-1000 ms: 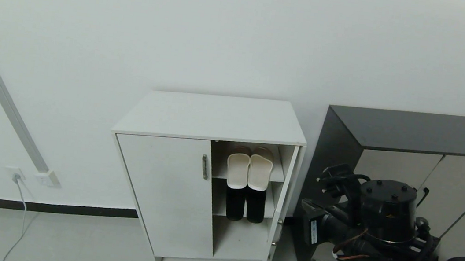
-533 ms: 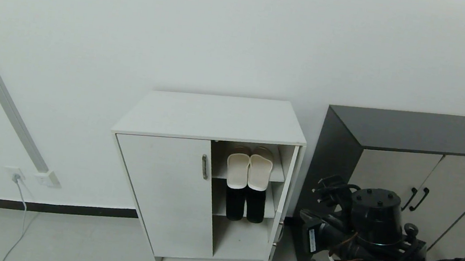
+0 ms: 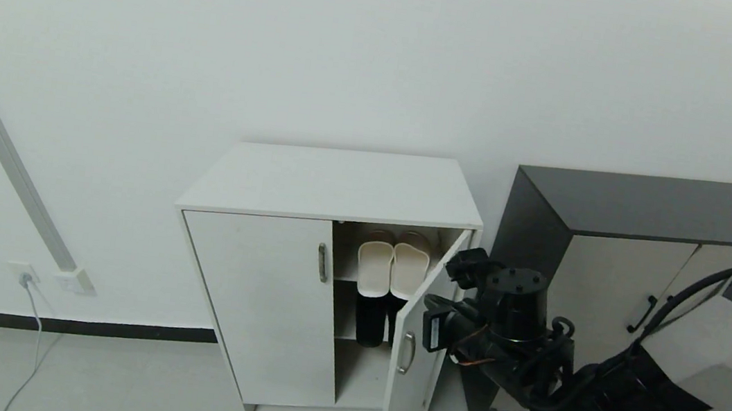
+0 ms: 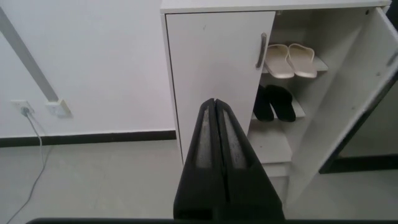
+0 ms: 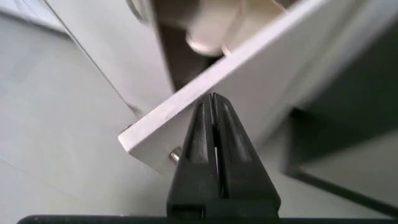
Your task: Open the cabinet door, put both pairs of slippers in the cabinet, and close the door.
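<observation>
- Both fingers of the right gripper (image 5: pixel 213 98) are seen pressed together with nothing between them, their tips set against the right cabinet door (image 5: pixel 261 65).
- The left gripper (image 4: pixel 214 102) is likewise clenched on nothing and is held well apart from the white cabinet (image 3: pixel 334 184), facing its front.
- The right cabinet door is swung partly open, with its handle (image 3: pixel 405 352) near the free edge.
- The left door (image 3: pixel 263 304) is shut.
- White slippers (image 3: pixel 392 268) are laid side by side on the upper shelf, and black slippers (image 3: pixel 369 318) on the shelf below.
- A dark cabinet (image 3: pixel 652 206) is placed just beside the white one.
</observation>
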